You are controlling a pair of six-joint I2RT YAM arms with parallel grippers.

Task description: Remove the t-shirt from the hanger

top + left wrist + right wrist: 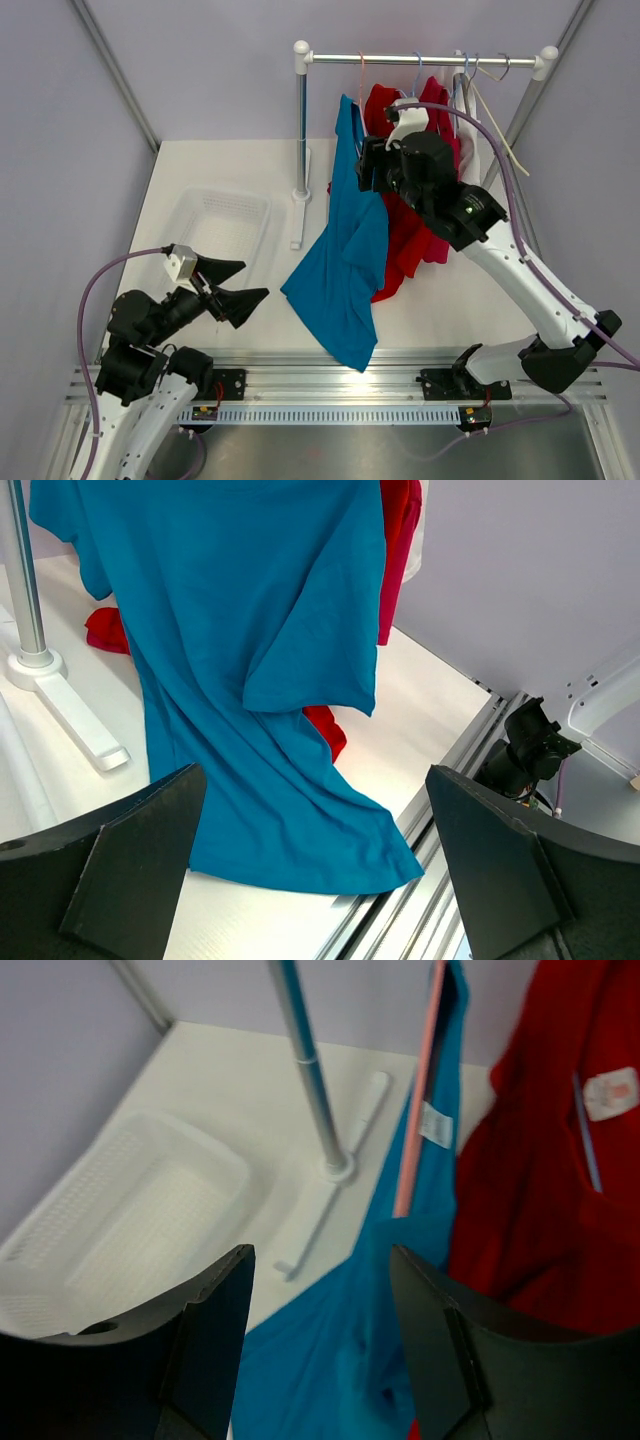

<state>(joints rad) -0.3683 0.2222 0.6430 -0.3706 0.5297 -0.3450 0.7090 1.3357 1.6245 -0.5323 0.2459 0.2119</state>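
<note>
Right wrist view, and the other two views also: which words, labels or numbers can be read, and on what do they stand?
Nothing can be read in any view.
Red t-shirt, white neck label: reddish print, too blurred to read.
Blue t-shirt, white tag: too blurred to read.

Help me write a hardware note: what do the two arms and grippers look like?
The left arm and right arm have white links, bulky black joint housings and a greyish-purple cable each. The left gripper and right gripper carry matte black, wedge-shaped fingers with a white block at the wrist. A green light glows on the right arm's wrist housing.
</note>
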